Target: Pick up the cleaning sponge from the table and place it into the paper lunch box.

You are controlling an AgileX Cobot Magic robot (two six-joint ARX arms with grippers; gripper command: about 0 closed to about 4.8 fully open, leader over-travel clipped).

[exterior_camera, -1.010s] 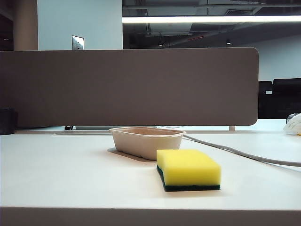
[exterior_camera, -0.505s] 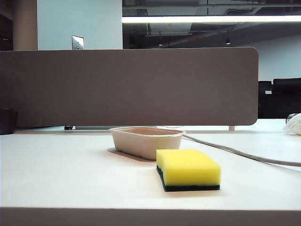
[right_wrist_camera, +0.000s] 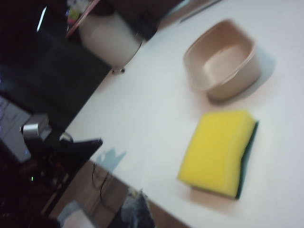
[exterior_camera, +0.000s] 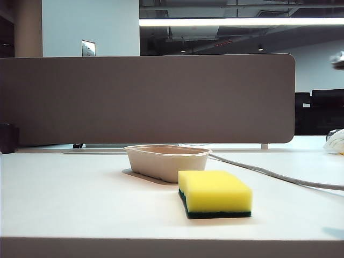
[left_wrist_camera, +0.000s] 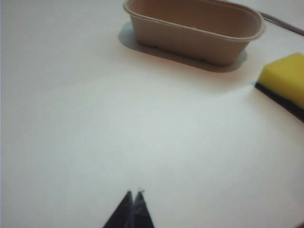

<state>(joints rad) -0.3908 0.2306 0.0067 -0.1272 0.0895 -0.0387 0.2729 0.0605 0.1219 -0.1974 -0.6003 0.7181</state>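
Nothing on table (exterior_camera: 70, 199) moved — cleaning sponge (right_wrist_camera: 219, 153) apart from closed right gripper (right_wrist_camera: 137, 209).

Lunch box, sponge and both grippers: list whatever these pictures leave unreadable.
- Paper lunch box: floor hidden by its near wall, exterior view.
- Cleaning sponge: cut by frame edge, left wrist view.
- Left gripper: only shut finger tips show.
- Right gripper: blurred, dark, at frame edge.

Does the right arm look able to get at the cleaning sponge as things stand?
Probably yes. The cleaning sponge lies alone on the table, top uncovered, just clear of the paper lunch box. The right hand is shut and must open first.
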